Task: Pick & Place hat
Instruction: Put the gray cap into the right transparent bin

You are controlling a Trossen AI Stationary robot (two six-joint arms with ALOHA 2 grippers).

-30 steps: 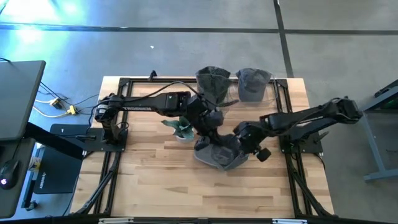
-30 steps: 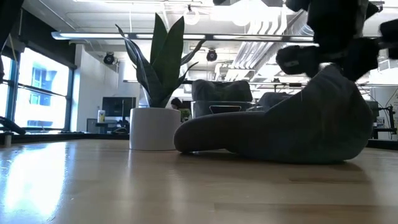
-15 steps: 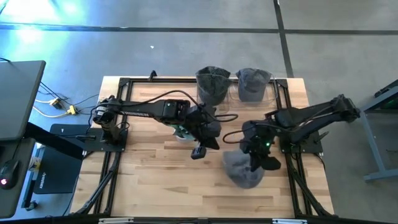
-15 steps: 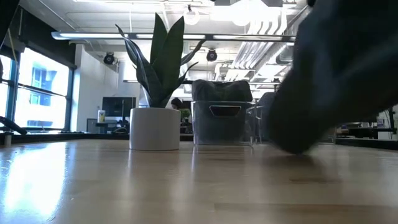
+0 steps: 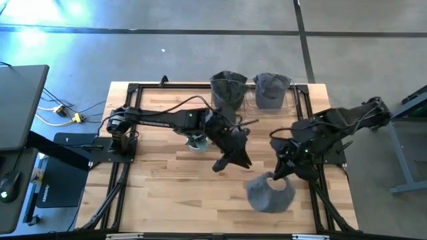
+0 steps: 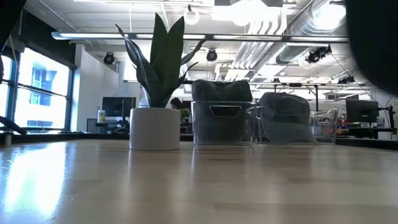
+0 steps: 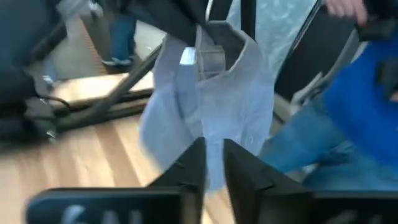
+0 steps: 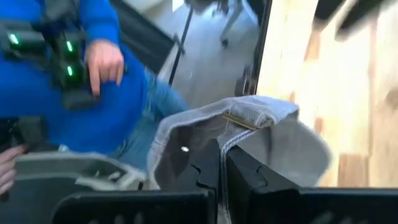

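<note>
A grey hat hangs from my right gripper, which is shut on it over the table's near right part. In the right wrist view the hat shows its hollow inside and its back strap. My left gripper is shut and holds nothing, left of the hat near the table's middle. Its wrist view looks past its fingers at the hat. A dark shape at the low view's upper right is the hat or my right gripper; I cannot tell which. My right gripper pinches the hat's rim between its two fingers, close below the back strap. The fingers come from above, slanting down. The hat hangs below them with its opening toward the wrist, lifted clear of the table.
Two clear bins at the far edge each hold a dark hat. A potted plant in a white pot stands by my left arm. A person in blue stands beyond the table's near edge. Bare wood lies at the near left.
My left gripper has let go of the hat and drawn back a little toward the near edge. My right gripper has lifted the hat off the table's middle and carried it toward the near right corner; it now hangs clear.
</note>
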